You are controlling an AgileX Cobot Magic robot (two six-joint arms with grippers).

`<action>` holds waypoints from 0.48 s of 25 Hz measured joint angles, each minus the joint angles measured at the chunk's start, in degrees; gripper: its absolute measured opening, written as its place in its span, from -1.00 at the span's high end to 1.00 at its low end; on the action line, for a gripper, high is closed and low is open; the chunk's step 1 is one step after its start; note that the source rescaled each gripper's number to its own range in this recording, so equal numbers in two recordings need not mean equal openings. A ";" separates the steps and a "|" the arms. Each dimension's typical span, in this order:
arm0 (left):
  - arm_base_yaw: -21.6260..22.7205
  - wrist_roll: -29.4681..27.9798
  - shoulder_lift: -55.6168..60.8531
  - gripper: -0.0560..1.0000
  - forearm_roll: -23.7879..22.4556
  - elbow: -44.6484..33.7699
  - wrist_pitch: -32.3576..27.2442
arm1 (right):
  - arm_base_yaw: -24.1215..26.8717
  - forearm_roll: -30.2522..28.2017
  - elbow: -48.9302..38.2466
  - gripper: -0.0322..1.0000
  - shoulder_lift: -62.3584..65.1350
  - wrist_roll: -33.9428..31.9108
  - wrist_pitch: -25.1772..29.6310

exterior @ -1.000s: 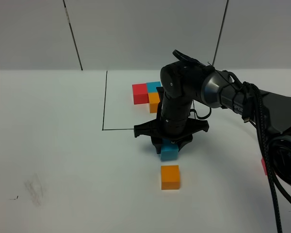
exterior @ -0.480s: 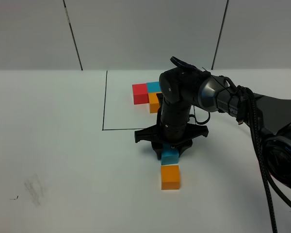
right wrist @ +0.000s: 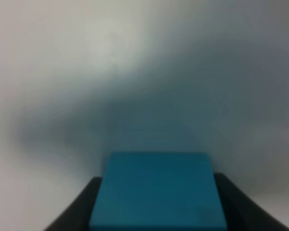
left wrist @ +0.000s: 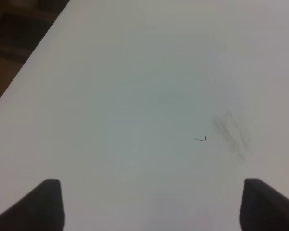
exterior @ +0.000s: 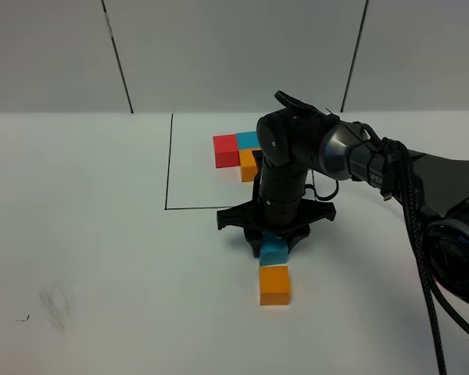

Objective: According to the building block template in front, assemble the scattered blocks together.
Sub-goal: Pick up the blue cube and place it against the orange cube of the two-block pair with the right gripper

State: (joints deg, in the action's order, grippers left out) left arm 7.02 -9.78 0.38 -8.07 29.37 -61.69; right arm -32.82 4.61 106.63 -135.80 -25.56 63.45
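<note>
1. The right gripper (exterior: 273, 244) points straight down from its arm, and its jaws are closed to the width of 1 cube. They pinch the blue block (exterior: 273, 251) on 2 opposite faces. In the right wrist view the dark fingers (right wrist: 82, 211) press flat against both sides of the blue block (right wrist: 156, 187), with no gap showing.
2. The blue block is held low, at or just off the table (exterior: 102, 234); which of the 2 cannot be told. Its near edge meets or almost meets the far edge of the orange block (exterior: 274, 284).
3. This placing looks deliberate. In the building block template (exterior: 238, 152) the blue cube sits directly behind the orange one, so the grip seems meant to line these 2 faces up squarely.
4. The template lies beyond the gripper, inside the black outline (exterior: 166, 168), with its red cube to the left of its blue one. It is well apart from the loose blocks.
5. The third loose block, the red one, is not clearly in view.
6. The left gripper (left wrist: 154, 207) is spread wide with nothing between its fingertips. It hangs over bare table beside a faint smudge (left wrist: 231, 134), apparently parked out of the way.
</note>
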 joint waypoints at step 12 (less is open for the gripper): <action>0.00 0.05 0.00 -0.70 0.00 0.00 0.00 | -0.46 0.51 0.00 0.93 -0.07 0.00 1.55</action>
State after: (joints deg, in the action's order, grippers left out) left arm 7.02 -9.73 0.38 -8.07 29.37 -61.69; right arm -33.29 5.12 106.63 -135.87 -25.56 65.00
